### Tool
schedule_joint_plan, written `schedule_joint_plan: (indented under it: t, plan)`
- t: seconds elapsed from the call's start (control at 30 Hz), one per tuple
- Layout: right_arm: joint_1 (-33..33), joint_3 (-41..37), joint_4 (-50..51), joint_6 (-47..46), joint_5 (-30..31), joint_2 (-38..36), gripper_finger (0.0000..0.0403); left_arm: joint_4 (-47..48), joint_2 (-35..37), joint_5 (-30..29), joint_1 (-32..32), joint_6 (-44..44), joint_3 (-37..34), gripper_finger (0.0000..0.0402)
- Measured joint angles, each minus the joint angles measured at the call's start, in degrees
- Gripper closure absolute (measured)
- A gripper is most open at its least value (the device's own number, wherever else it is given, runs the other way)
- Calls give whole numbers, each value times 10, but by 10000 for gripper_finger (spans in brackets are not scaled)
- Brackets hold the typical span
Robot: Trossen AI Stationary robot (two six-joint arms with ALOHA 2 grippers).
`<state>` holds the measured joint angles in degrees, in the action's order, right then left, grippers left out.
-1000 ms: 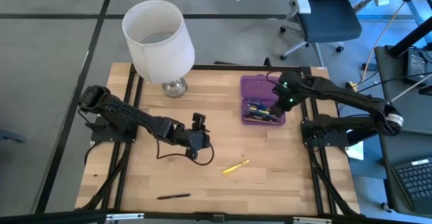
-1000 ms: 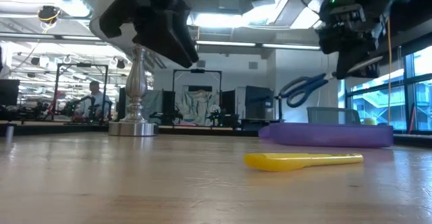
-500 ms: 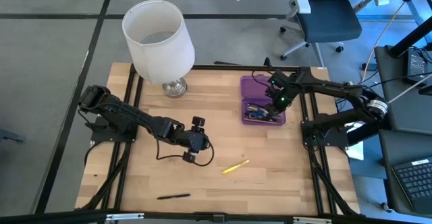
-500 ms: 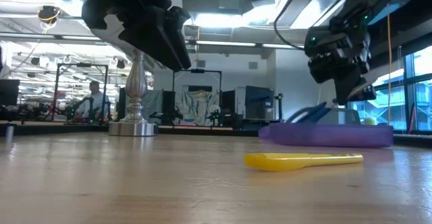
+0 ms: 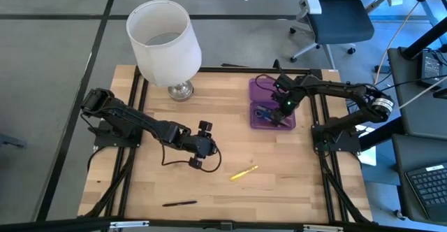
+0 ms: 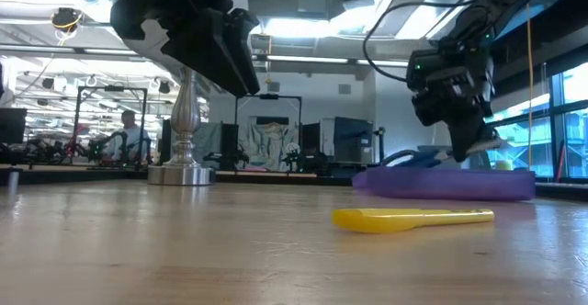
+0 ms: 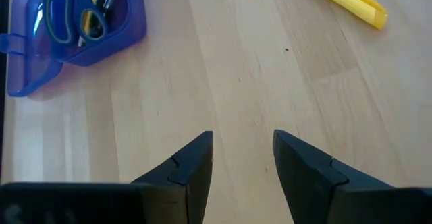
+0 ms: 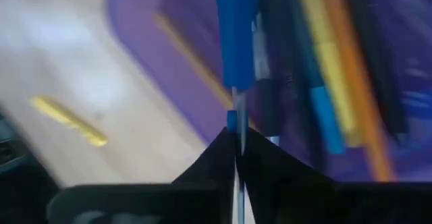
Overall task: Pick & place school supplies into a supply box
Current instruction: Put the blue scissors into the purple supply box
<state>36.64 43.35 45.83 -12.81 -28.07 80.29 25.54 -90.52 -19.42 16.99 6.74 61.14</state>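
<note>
1. A white lamp (image 5: 164, 40) stands at the far left of the tabletop (image 5: 223, 120), taking no part in the work.
2. A thin black pen (image 5: 179, 203) lies alone near the front edge, well apart from everything. Only the high view shows it. It looks light, stiff and likely to roll, so a pinch across its middle seems best.
3. The left gripper (image 5: 202, 145) hovers over the middle of the tabletop. Its jaws stand partly open and empty, as the left wrist view shows (image 7: 241, 158).
4. A yellow marker (image 5: 244, 172) lies just right of it on the wood. It is light and smooth, so it may slip unless taken across the barrel near its middle.
5. The supply box (image 5: 260, 92) sits open at the right (its lid hinged back), with the scissors (image 7: 71, 20) and several pens already inside. The left wrist view shows the blue scissor handles clearly, while the low view shows only a bit of them above the purple wall (image 6: 450, 184).
6. The right gripper (image 5: 285, 103) is low over the box. In its wrist view the jaws are pinched on the scissor blade (image 8: 237, 116), which is thin, stiff and slippery.
</note>
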Motion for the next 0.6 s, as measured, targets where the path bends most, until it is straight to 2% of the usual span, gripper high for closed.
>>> schedule_joint_plan:
  t: [0.17, 0.4, 0.6]
  plan:
    - [0, 0, -1, 31, 58, 0, 359, 0, 0, 0, 0, 0, 0, 256]
    - [0, 0, -1, 88, 82, 0, 357, 0, 0, 0, 0, 0, 0, 254]
    - [0, 0, -2, 101, 82, 0, 357, 0, 0, 0, 0, 0, 0, 258]
